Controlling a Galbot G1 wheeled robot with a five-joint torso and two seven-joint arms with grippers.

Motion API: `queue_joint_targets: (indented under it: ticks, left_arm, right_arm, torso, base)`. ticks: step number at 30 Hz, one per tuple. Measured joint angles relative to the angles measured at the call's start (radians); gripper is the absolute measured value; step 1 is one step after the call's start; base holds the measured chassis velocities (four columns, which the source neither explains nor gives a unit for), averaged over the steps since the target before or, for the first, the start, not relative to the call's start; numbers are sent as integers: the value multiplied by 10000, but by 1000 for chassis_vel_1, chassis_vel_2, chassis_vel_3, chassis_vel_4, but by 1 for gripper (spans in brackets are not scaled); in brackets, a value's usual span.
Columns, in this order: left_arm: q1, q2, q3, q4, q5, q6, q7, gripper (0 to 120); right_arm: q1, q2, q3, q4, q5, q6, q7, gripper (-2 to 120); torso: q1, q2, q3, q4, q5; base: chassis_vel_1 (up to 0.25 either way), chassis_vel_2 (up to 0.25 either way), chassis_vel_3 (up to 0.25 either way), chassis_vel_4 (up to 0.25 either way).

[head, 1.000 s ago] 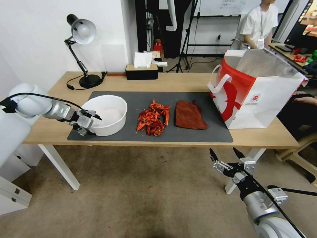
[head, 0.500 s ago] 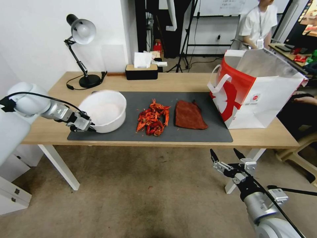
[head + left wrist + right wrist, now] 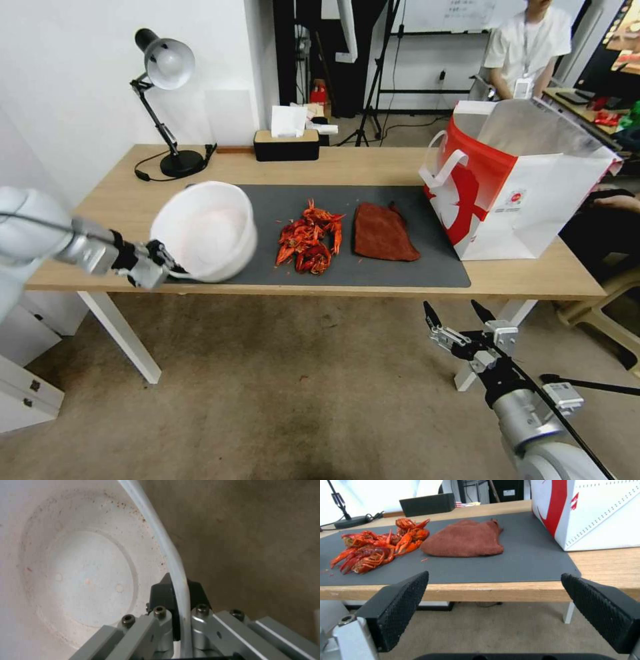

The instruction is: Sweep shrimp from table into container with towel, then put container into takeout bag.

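- two arms are in your picture, and you are working with one: the left gripper (image 3: 159, 265) is pinching the rim of the container (image 3: 207, 230), one pad inside the wall and one outside, as the left wrist view makes plain.
- you are holding the container tilted at the near left edge of the table (image 3: 373, 167), its mouth turned toward you and its lower part hanging past the front edge of the dark mat (image 3: 400, 270); whether it is touching the table, you cannot tell.
- you are looking into an empty bowl: just faint reddish specks on the white inside (image 3: 83, 580).
- none of the sweeping is done, by the look of it. the shrimp (image 3: 310, 239) are lying in one pile mid-mat, just beside the container.
- you are leaving the towel (image 3: 383, 232) untouched, flat on the mat between the shrimp and the takeout bag (image 3: 517, 180).
- you are keeping the right gripper (image 3: 460, 317) in front of the table's front edge, jaws spread wide and gripping nothing, pointed at the towel.
- the bag is standing open at the right end of the table, well apart from the container, so the bagging step is left too.
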Motion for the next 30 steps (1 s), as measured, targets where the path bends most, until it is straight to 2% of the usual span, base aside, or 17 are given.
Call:
queue_joint_targets:
  ticks: [1,4,6,8,9,12,13,16,17,20,21,23,25,26,27,28,30]
  left_arm:
    - [0,0,0,0,0,0,0,0]
    - [223,-24,278,-1429,419,-538,-233,0]
    - [239,-60,382,-1654,537,-598,-210,0]
    - [500,-301,1059,-2810,1622,-672,277,0]
    - [500,-301,1059,-2810,1622,-672,277,0]
    - [819,-752,1934,-2951,3050,-874,518,0]
    - [819,-752,1934,-2951,3050,-874,518,0]
    - [1096,-1448,2736,-2236,4404,-1214,594,0]
    - [1096,-1448,2736,-2236,4404,-1214,594,0]
    - [1138,-1852,3594,-1262,5070,-1394,724,0]
    - [1138,-1852,3594,-1262,5070,-1394,724,0]
    - [1074,-2121,4084,-575,5402,-1442,746,0]
    - [1042,-2184,4167,-431,5425,-1450,753,0]
    - [781,-2483,4484,318,5541,-1475,795,0]
    - [446,-2794,4611,1081,5640,-1647,887,0]
    - [446,-2794,4611,1081,5640,-1647,887,0]
    - [20,-3130,4715,2068,5658,-1765,899,0]
  right_arm:
    - [0,0,0,0,0,0,0,100]
    - [-71,3,37,46,0,0,0,100]
    - [-89,7,45,62,0,0,-1,100]
    - [-180,36,67,158,0,0,-3,100]
    - [-180,36,67,158,0,0,-3,100]
    - [-249,52,91,235,0,0,-7,100]
    - [-249,52,91,235,0,0,-7,100]
    - [-288,84,98,324,-12,0,-7,100]
    - [-288,84,98,324,-12,0,-7,100]
    - [-311,133,98,364,-51,1,-6,100]
    - [-311,133,98,364,-51,1,-6,100]
    - [-317,171,94,396,-75,1,-6,100]
    - [-319,175,93,401,-78,0,-6,100]
    - [-331,196,90,435,-114,0,-6,100]
    - [-368,193,87,476,-159,0,-20,100]
    - [-368,193,87,476,-159,0,-20,100]
    - [-390,167,82,537,-218,0,-87,100]
  torso:
    - [0,0,0,0,0]
    - [0,0,0,-2,5]
    - [0,0,0,-2,4]
    - [0,0,0,-3,4]
    - [0,0,0,-3,4]
    - [0,1,0,0,0]
    - [0,1,0,0,0]
    - [0,-3,2,-3,0]
    - [0,-3,2,-3,0]
    - [0,-3,2,-2,-2]
    - [0,-3,2,-2,-2]
    - [0,-3,1,0,4]
    - [1,-2,1,1,3]
    - [0,-3,2,0,-2]
    - [1,-3,2,-1,2]
    - [1,-3,2,-1,2]
    - [2,-2,2,-3,-2]
  base:
    - [0,0,0,0]
    - [0,0,0,0]
    - [0,0,0,0]
    - [0,0,0,0]
    - [0,0,0,0]
    - [0,0,0,0]
    - [0,0,0,0]
    - [0,0,0,0]
    - [0,0,0,0]
    - [0,0,0,0]
    - [0,0,0,0]
    - [0,0,0,0]
    - [0,0,0,0]
    - [0,0,0,0]
    - [0,0,0,0]
    - [0,0,0,0]
    - [0,0,0,0]
